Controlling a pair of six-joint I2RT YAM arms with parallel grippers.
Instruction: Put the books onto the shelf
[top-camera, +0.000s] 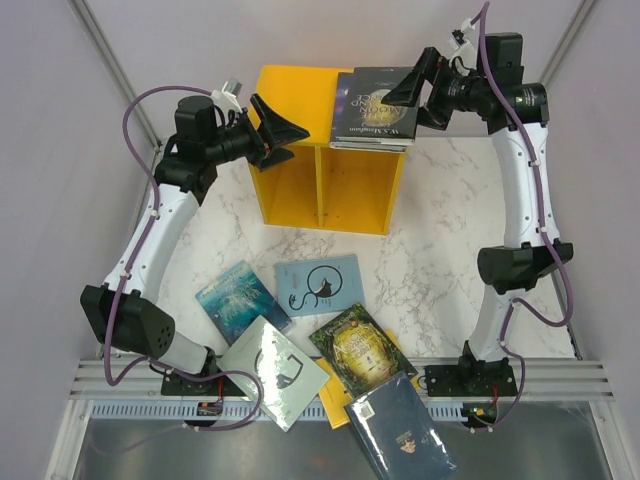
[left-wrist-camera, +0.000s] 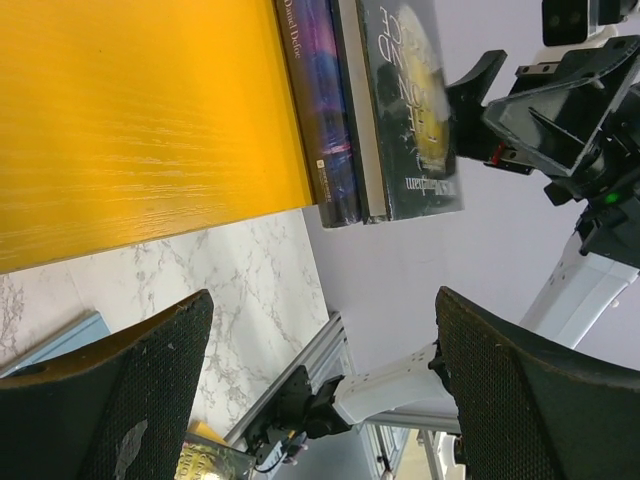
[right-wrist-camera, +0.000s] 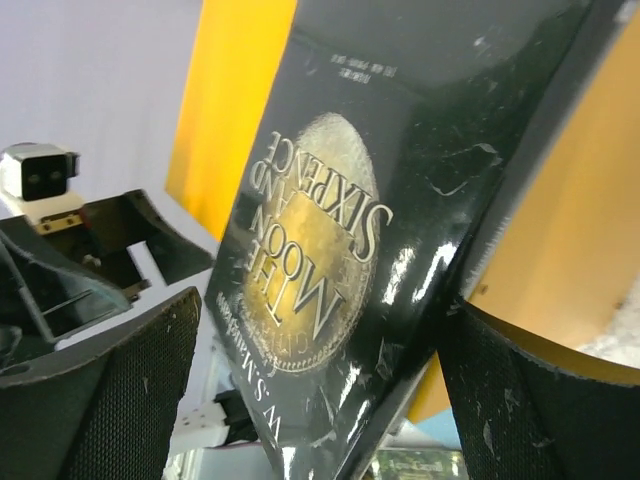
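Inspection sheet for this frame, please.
Surface: marble-pattern table.
Job's things: yellow shelf, compartments show no books; black book atop a second book on its top; teal book, light blue book, pale grey book, green-gold book, navy book, yellow book lying near the arm bases.
Clutter: nothing seen.
Grippers: left gripper open beside shelf; right gripper open by black book.
Cables: purple cables along both arms.
Surroundings: pale walls, metal rail.

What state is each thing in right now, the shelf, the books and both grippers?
shelf: upright, both compartments empty
black book: lying flat on top of the shelf, not inside
other books: lying flat near the arm bases
left gripper: open, empty
right gripper: open, above the black book
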